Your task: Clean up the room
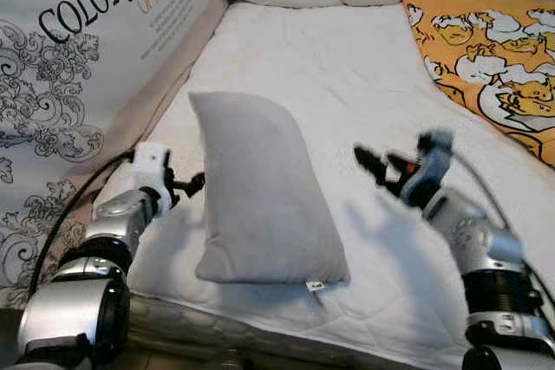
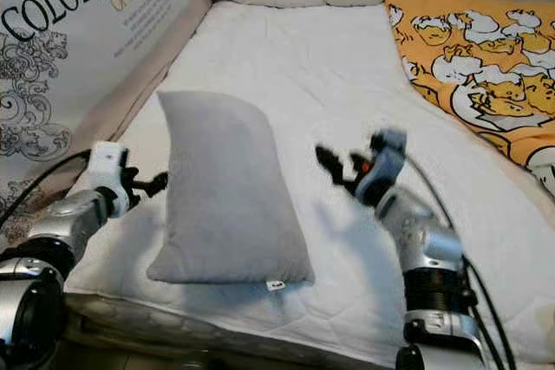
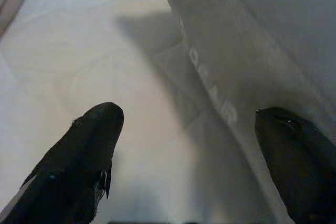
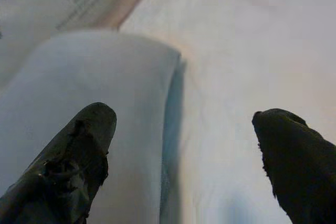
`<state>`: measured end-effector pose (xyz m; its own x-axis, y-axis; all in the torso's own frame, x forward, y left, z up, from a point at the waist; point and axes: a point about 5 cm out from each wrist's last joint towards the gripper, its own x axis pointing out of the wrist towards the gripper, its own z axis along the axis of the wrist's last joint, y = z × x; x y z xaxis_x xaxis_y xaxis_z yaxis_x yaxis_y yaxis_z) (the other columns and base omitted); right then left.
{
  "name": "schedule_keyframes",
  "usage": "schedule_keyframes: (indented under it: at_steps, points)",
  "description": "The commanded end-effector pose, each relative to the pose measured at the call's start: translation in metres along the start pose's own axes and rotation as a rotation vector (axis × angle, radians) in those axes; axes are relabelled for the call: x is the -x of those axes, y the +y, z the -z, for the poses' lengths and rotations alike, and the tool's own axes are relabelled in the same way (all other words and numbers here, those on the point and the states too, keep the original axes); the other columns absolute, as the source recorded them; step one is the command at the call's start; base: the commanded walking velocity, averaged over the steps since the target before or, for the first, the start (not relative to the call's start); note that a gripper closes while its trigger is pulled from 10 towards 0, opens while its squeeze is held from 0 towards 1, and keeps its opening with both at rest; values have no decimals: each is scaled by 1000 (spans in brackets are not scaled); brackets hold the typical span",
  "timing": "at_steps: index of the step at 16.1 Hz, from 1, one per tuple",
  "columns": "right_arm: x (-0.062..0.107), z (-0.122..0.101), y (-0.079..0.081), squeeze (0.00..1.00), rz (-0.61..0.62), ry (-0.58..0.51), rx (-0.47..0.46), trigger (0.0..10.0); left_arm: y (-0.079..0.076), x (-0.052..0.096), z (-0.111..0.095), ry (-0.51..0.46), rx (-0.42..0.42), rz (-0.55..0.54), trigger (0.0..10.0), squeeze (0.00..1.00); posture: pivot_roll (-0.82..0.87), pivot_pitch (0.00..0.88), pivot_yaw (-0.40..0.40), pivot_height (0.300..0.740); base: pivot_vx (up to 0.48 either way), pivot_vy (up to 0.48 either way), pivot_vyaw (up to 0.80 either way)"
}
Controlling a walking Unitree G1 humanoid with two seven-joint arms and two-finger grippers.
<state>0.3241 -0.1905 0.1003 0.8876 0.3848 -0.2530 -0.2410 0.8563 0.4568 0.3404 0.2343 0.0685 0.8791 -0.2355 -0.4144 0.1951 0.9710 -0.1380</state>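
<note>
Between the two grippers lies the grey pillow (image 1: 260, 192), at the near edge of the white mattress (image 1: 347, 84). Both sets of jaws are spread and hold nothing. The left gripper (image 1: 192, 185) sits just beside the pillow's left edge, while the right gripper (image 1: 373, 166) hovers off to its right, apparently flanking it for a two-sided lift.
</note>
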Motion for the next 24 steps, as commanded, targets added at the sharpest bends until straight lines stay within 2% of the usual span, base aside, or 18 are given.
schedule_keyframes:
  at_steps: [1, 3, 4, 5, 6, 8, 10, 13, 15, 16, 17, 18, 19, 20, 21, 22, 23, 24]
  points:
    - [-6, 4, -1, 1000, -19, 8, -37, 10000, 6, 4, 3, -9, 77, 14, 10000, 1000, 114, 0, 54, 740, 0, 0, 0]
    - [-11, 14, -5, 1000, -21, 38, -89, 10000, 8, 6, 2, -36, 158, 36, 10000, 1000, 121, 0, 53, 740, 0, 0, 0]
    - [-14, 23, -7, 1000, -42, 58, -163, 10000, 13, 10, -2, -89, 277, 57, 10000, 1000, 132, 0, 51, 740, 0, 0, 0]
    - [-16, 27, -8, 1000, -52, 65, -199, 10000, 16, 13, -3, -110, 336, 67, 10000, 1000, 134, 0, 51, 740, 0, 0, 0]
    - [-18, 35, -9, 1000, -57, 79, -256, 10000, 18, 16, 1, -91, 458, 122, 10000, 1000, 151, 0, 42, 740, 0, 0, 0]
    - [-20, 44, -6, 1000, -93, 73, -375, 10000, 11, 21, 15, -55, 606, 242, 10000, 1000, 164, 0, 29, 740, 0, 0, 0]
    - [-22, 53, -2, 1000, -121, 92, -421, 10000, 14, 21, 17, -103, 698, 191, 10000, 1000, 169, 0, 20, 740, 0, 0, 0]
    - [-26, 73, 17, 1000, -230, 137, -511, 10000, -7, 18, 40, 24, 697, 277, 10000, 1000, 181, 0, 12, 740, 0, 0, 0]
    - [-27, 84, 24, 1000, -242, 194, -498, 10000, -25, 14, 50, 92, 667, 337, 10000, 1000, 181, 0, 11, 740, 0, 0, 0]
    - [-28, 96, 24, 1000, -170, 264, -453, 10000, -40, 7, 52, 108, 602, 367, 10000, 949, 181, 0, 11, 740, 0, 0, 0]
    - [-28, 98, 24, 1000, -163, 273, -449, 10000, -42, 6, 52, 113, 576, 367, 10000, 773, 181, 0, 11, 740, 0, 0, 0]
    - [-28, 102, 24, 0, -141, 296, -424, 10000, -47, 2, 54, 133, 436, 343, 10000, 231, 185, 0, 5, 740, 0, 0, 0]
    - [-27, 106, 25, 0, -135, 309, -409, 10000, -49, 0, 57, 156, 301, 310, 10000, 0, 186, 0, 5, 740, 0, 0, 0]
    - [-27, 107, 26, 0, -142, 312, -407, 10000, -52, -1, 59, 182, 225, 307, 10000, 0, 186, 0, 6, 740, 0, 0, 0]
    - [-27, 108, 28, 0, -156, 311, -412, 8588, -55, -2, 60, 193, 209, 325, 10000, 0, 186, 0, 7, 740, 0, 0, 0]
    - [-29, 108, 31, 0, -172, 308, -404, 0, -59, -2, 62, 214, 199, 332, 10000, 0, 181, 0, 14, 740, 0, 0, 0]
    - [-31, 107, 34, 0, -192, 301, -390, 0, -62, -3, 65, 246, 160, 332, 9098, 0, 180, 0, 15, 740, 0, 0, 0]
    - [-32, 106, 37, 0, -205, 297, -375, 0, -66, -4, 66, 258, 129, 335, 3490, 0, 178, 0, 17, 740, 0, 0, 0]
